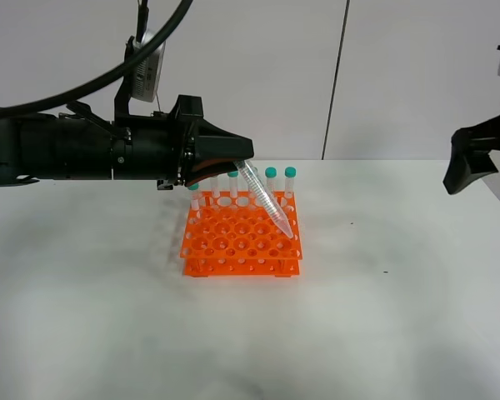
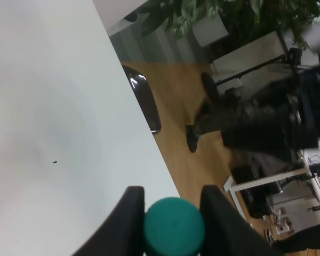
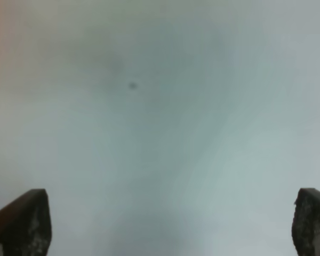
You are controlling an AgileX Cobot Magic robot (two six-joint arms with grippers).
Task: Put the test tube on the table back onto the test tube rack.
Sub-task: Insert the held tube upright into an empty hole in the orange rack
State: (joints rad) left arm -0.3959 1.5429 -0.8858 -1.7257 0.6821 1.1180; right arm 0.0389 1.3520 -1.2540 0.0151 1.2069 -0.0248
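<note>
My left gripper (image 1: 240, 165) is shut on the cap end of a clear test tube (image 1: 264, 200), which slants down to the right with its pointed tip over the right side of the orange test tube rack (image 1: 233, 250). In the left wrist view the teal cap (image 2: 174, 226) sits between my two black fingers (image 2: 127, 224), and the white table (image 2: 48, 106) lies beyond. Several teal-capped tubes (image 1: 271, 182) stand upright in the rack's back row. At the far right edge, above the table, my right gripper (image 1: 467, 171) hangs open; its wrist view shows two fingertips (image 3: 21, 221) wide apart over bare tabletop.
The rack stands near the middle of the table (image 1: 383, 317). Small dark specks (image 1: 352, 222) mark the tabletop to its right. Past the table edge, the left wrist view shows a wooden floor with a dark chair (image 2: 146, 98) and office clutter.
</note>
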